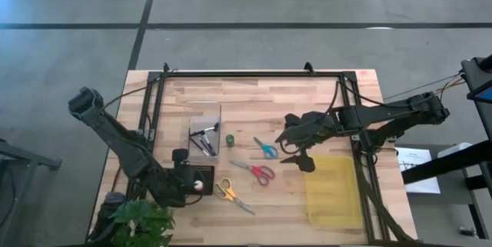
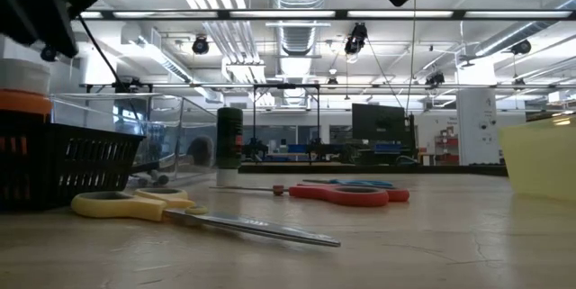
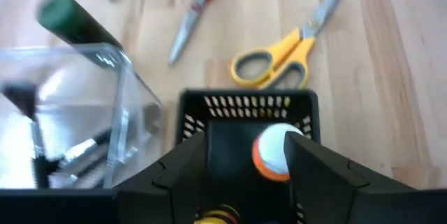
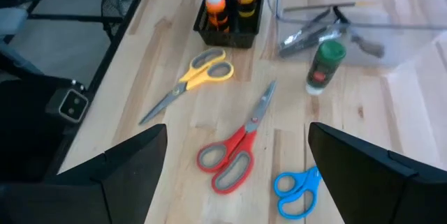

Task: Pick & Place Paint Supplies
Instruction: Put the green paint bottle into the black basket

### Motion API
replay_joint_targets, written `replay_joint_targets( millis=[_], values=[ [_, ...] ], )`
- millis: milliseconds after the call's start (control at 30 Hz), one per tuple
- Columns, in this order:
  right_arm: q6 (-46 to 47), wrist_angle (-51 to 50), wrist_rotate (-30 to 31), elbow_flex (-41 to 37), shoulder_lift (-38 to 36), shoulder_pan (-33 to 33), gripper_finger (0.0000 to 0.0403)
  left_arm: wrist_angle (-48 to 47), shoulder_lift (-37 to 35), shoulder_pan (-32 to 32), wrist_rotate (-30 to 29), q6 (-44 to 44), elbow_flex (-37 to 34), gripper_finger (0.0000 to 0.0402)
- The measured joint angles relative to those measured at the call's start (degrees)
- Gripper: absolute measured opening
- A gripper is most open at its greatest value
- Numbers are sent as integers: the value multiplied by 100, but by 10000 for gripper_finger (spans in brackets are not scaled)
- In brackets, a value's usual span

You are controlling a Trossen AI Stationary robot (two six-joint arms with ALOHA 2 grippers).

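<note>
My left gripper [image 3: 246, 140] hovers open over the black tray [image 3: 246, 104] at the table's near left. A white-capped orange paint pot [image 3: 272, 153] stands in the tray between the fingers, one finger hiding part of it. A clear box [image 1: 205, 128] holds the brushes [image 4: 307, 32], and a green pot [image 1: 229, 139] stands on its cap beside it. Blue scissors [image 1: 266, 148], red scissors [image 1: 257, 172] and yellow scissors [image 1: 229, 192] lie flat on the wood. My right gripper [image 1: 296, 155] hangs open above the table, right of the scissors.
A yellow bin [image 1: 332, 189] stands near the table's right front. More paint pots [image 4: 227, 1] stand in the black tray. A potted plant [image 1: 142, 224] sits at the near left corner. Bare wood lies between the scissors and the far edge.
</note>
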Motion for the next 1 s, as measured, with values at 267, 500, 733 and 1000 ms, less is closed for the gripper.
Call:
replay_joint_targets(
  millis=[267, 500, 733, 1000],
  values=[
    [-524, 841, 550, -307, 146, -91, 347, 54, -464, 4, -1322, 671, 157, 203],
    [-649, 1870, 213, -667, 846, -540, 347, 443, -687, 290, -1919, 1557, 255, 203],
    [-706, 3192, -84, -678, 1706, -923, 347, 1124, -688, 696, -1915, 2469, 255, 203],
    [-979, 4038, -366, -290, 2814, -1120, 347, 1398, -686, 945, -2077, 2926, 223, 203]
  ],
)
